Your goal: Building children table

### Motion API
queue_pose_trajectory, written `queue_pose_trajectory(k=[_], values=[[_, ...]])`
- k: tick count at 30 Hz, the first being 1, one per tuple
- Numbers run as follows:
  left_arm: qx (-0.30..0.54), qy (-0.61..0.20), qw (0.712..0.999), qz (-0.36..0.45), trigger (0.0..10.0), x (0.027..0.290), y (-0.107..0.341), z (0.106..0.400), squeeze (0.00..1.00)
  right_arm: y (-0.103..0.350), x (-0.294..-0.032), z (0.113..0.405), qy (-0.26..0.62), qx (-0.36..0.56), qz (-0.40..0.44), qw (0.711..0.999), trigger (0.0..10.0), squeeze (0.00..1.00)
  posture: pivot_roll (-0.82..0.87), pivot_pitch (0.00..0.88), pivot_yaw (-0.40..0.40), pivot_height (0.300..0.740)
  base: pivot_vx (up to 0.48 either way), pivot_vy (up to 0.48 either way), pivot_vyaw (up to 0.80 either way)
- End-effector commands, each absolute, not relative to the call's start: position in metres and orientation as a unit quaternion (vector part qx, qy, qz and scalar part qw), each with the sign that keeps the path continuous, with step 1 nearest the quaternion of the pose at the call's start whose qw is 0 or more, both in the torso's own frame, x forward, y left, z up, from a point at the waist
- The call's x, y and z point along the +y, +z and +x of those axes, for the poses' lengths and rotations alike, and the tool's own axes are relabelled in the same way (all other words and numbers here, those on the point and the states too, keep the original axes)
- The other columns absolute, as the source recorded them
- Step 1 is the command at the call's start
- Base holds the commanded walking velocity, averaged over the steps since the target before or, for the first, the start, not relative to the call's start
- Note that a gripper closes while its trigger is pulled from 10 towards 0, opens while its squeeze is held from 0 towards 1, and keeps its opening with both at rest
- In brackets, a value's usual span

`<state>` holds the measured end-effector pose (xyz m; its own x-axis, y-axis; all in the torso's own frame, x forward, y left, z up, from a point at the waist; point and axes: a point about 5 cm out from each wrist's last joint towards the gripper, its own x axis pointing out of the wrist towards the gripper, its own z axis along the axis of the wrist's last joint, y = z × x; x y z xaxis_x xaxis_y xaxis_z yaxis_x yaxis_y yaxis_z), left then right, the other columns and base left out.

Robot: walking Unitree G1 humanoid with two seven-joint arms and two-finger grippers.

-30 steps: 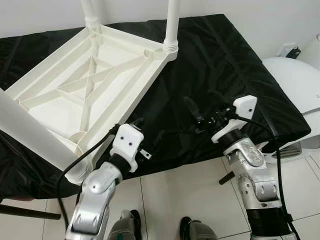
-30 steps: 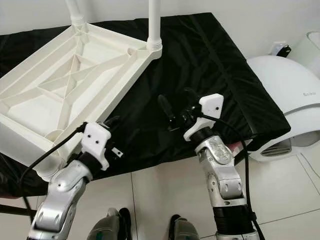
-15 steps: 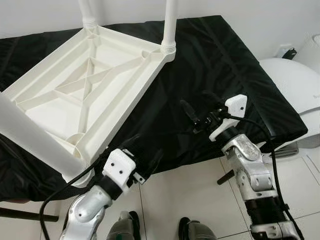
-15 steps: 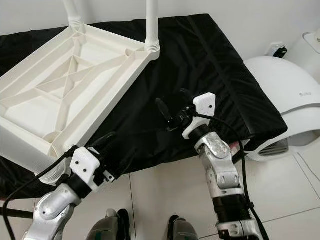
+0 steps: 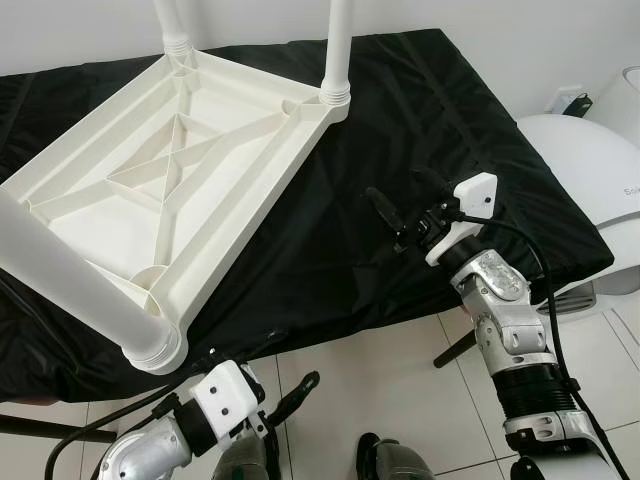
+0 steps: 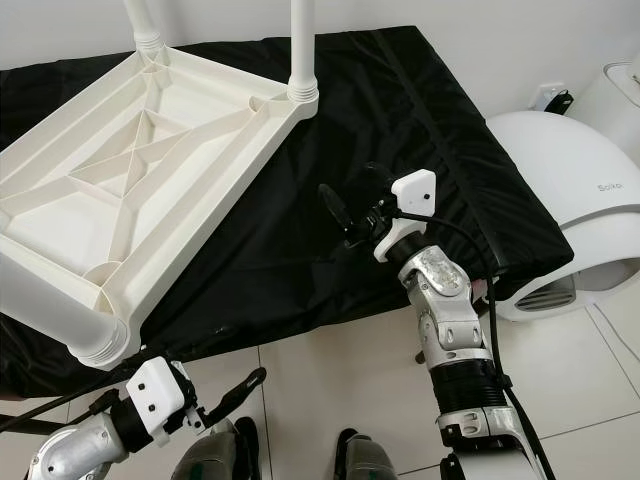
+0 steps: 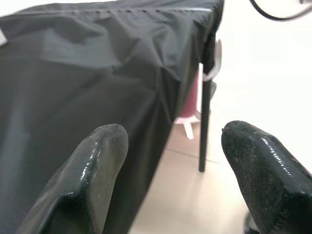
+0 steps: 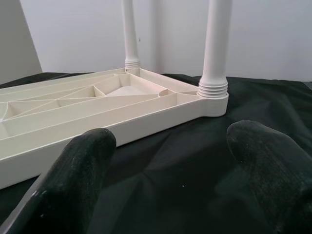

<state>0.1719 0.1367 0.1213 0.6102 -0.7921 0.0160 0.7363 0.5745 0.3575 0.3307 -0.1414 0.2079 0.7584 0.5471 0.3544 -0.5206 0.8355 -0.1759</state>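
Note:
The white plastic children's table (image 5: pixel 180 170) lies upside down on a black-covered surface (image 5: pixel 420 110). Two legs stand up at its far corners (image 5: pixel 338 50) and a third at the near right corner (image 5: pixel 60 265). My right gripper (image 5: pixel 405 200) hovers open over the black cover, to the right of the table, with nothing between its fingers (image 8: pixel 83 165). It points toward the far right leg (image 8: pixel 214 53). My left gripper (image 5: pixel 280 385) is low, below the front edge of the covered surface and over the floor. It is open and empty, with both fingers (image 7: pixel 92 170) apart.
A rounded white appliance (image 5: pixel 590 160) stands on the floor at the right. The black cover hangs down over the front edge (image 7: pixel 97 97). A thin black leg (image 7: pixel 204 112) and something pink (image 7: pixel 187 109) are under the surface. Tiled floor (image 5: pixel 400 370) lies in front, with my feet (image 5: pixel 390 460) on it.
My left arm has dropped from the front edge of the covered surface down toward the floor. The right gripper stays open and has shifted only slightly.

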Motion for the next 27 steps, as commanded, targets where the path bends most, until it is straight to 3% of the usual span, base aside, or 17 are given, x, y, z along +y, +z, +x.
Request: queue_pose_trajectory(k=[1,10,27], values=[[-0.091,-0.437,0.881,0.158,10.0,0.138,0.122,0.167,0.0,0.206,-0.141,0.331,0.29,-0.199,-0.04,0.935,10.0,0.0,0.09,0.184,-0.025,0.74,0.0,0.0,0.0],[-0.079,-0.409,0.894,0.167,10.0,0.156,0.124,0.155,0.0,0.209,-0.145,0.339,0.299,-0.201,-0.049,0.931,10.0,0.0,0.14,0.198,-0.053,0.74,0.0,0.0,0.0],[-0.032,-0.306,0.937,0.165,10.0,0.189,0.129,0.113,0.0,0.205,-0.124,0.349,0.364,-0.188,-0.04,0.911,10.0,0.0,0.23,0.231,-0.103,0.74,0.0,0.0,0.0]])
